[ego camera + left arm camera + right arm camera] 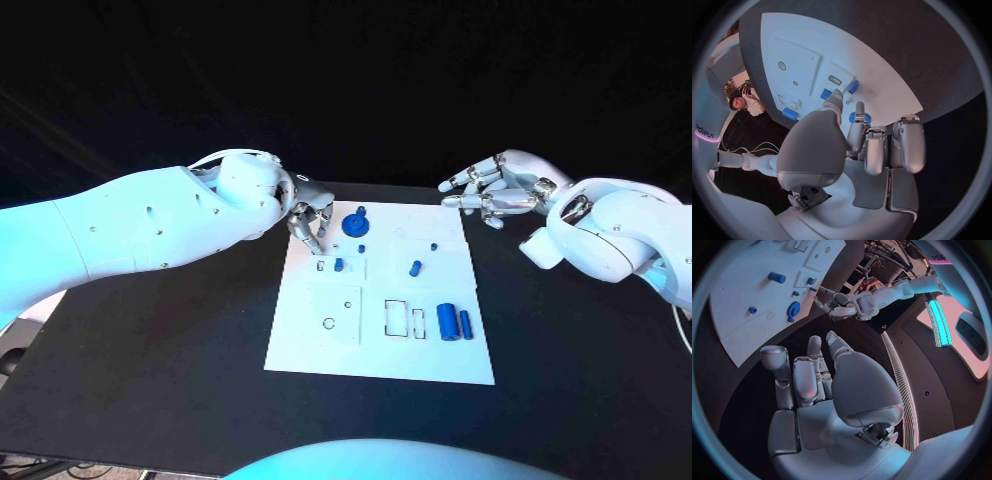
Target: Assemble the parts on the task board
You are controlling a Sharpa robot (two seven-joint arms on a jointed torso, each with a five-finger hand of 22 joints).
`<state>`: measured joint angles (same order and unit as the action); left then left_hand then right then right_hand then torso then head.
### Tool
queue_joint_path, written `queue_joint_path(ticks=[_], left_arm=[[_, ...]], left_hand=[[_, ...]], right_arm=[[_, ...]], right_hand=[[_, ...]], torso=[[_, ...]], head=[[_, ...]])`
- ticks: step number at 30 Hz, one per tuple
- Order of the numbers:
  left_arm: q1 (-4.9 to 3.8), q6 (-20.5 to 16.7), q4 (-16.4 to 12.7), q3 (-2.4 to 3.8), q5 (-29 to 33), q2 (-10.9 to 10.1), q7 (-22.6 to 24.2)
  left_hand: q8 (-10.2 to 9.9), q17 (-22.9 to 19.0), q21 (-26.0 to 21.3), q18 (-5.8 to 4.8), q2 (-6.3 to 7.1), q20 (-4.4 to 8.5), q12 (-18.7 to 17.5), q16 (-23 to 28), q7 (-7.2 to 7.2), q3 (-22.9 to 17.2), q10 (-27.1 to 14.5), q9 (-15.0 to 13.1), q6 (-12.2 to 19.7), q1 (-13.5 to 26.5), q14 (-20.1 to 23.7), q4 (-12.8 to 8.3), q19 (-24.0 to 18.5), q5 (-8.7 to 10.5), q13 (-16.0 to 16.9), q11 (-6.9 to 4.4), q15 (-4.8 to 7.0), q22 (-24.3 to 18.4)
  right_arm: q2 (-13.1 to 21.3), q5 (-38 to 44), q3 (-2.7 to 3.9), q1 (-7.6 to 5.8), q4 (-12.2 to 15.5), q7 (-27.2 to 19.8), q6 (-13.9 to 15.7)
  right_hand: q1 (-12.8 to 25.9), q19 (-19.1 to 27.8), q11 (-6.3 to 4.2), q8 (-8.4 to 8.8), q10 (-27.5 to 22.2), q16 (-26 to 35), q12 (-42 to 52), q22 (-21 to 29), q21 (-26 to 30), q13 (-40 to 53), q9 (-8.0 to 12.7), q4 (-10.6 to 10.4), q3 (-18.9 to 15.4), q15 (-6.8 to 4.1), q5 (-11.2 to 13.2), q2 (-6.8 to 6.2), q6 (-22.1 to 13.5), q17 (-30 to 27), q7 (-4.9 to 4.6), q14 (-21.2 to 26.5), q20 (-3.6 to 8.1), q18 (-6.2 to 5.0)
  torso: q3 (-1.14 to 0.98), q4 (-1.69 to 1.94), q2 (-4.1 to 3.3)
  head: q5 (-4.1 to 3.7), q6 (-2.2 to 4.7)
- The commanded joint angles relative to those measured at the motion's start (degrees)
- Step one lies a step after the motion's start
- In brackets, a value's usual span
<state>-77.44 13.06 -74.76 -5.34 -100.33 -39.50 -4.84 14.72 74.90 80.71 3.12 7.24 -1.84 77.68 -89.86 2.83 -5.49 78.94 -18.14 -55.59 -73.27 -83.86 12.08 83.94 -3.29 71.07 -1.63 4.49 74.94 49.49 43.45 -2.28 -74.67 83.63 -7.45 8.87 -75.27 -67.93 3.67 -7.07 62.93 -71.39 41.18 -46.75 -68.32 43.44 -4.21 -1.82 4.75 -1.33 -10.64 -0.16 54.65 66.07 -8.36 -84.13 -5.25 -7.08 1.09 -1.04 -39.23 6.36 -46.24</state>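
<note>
Currently the left robot hand (303,215) hangs over the far-left corner of the task board (325,350), fingertips down by a small blue part (339,265), holding another. The right robot hand (498,188) hovers off the far-right corner, fingers apart and loosely curled, empty. Board sits mid-desk (144,380); blue cylinder (447,321) lies near-right.

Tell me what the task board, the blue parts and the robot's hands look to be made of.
Task board: matt white, probably plastic; flat with cut recesses. Blue cylinder: likely moulded or printed plastic, uniform dull colour. Left hand and right hand: silvery, glossy highlights, metal or metallised plastic.
</note>
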Motion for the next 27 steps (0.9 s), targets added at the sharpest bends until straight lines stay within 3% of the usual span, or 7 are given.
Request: queue_joint_path(ticks=[1,12,27], left_arm=[[0.05,2.3,0.3,-0.03,-0.6,0.2,0.6],[0.45,2.9,1.7,-0.3,0.2,0.9,1.0],[1.3,3.0,2.7,-0.46,0.2,1.7,1.7]], left_hand=[[-0.3,15.1,-0.1,-0.92,0.03,0.4,-0.4,-0.1,-0.19,-0.5,0.1,0.1,-0.3,-0.6,-6.1,0.0,2.8,-0.04,0.1,-0.38,0.42,9.3],[-0.7,15.1,-0.2,-0.89,0.03,0.43,-0.5,-0.1,-0.27,-1.4,0.0,0.3,-0.4,-1.0,-6.1,-0.1,2.8,-0.02,0.0,-0.44,0.46,9.3],[-1.3,15.1,-0.6,-0.81,-0.6,0.47,-0.7,-0.1,-0.34,-2.7,-0.1,0.5,-0.7,-1.4,-6.1,0.0,2.6,-0.02,0.0,-0.48,0.49,9.1]], right_arm=[[0.0,0.5,0.0,0.05,0.1,-0.5,-0.6],[-0.1,0.5,0.0,0.05,0.1,-0.6,-0.7],[-0.2,0.4,0.0,0.07,0.1,-0.7,-0.7]], right_hand=[[0.0,0.2,-0.33,-0.36,0.0,0.1,-0.2,0.0,0.3,0.0,0.1,-0.1,-0.4,0.27,0.2,0.35,0.3,0.1,-0.11,-0.8,0.11,-0.88],[0.0,0.2,-0.33,-0.37,0.1,0.1,-0.2,0.0,0.3,-0.1,0.1,-0.1,-0.4,0.27,0.2,0.39,0.3,0.1,-0.12,-0.9,0.11,-0.88],[0.1,0.1,-0.33,-0.38,0.1,0.1,-0.2,0.0,0.4,-0.1,0.1,-0.2,-0.5,0.27,0.2,0.48,0.3,0.1,-0.12,-0.9,0.11,-0.88]], torso=[[0.0,0.07,-0.01],[-0.04,-0.1,0.02],[-0.04,0.0,0.0]], head=[[0.02,-0.11],[0.13,-0.13],[0.0,-0.21]])
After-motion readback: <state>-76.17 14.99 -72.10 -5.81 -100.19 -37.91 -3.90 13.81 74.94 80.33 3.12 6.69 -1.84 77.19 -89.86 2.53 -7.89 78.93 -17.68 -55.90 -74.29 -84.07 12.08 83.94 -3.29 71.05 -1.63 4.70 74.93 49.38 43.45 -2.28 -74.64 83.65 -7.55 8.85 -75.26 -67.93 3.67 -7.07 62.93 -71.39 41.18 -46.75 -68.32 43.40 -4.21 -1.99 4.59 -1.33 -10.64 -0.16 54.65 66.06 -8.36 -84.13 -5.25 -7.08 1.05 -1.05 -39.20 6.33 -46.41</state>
